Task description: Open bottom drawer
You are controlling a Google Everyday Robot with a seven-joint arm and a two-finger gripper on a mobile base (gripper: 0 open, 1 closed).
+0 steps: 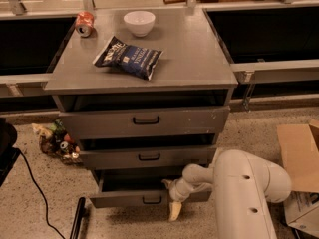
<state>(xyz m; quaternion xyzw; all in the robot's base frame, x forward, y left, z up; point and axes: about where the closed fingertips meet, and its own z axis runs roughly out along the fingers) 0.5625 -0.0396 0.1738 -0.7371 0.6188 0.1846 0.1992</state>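
The bottom drawer [119, 199] is the lowest and narrowest grey front of the cabinet, with a small black bar handle [151, 199]. It stands pulled out a little, and a dark gap shows above its front panel. My gripper [172, 197] is at the drawer's front, just right of the handle, at the panel's top edge. My white arm [244, 188] reaches in from the lower right.
The middle drawer [149, 157] and top drawer [145, 120] sit above. On the cabinet top lie a chip bag [127, 58], a white bowl [139, 22] and a red can [84, 24]. Trash [56, 142] lies on the floor to the left, and a cardboard box [299, 156] to the right.
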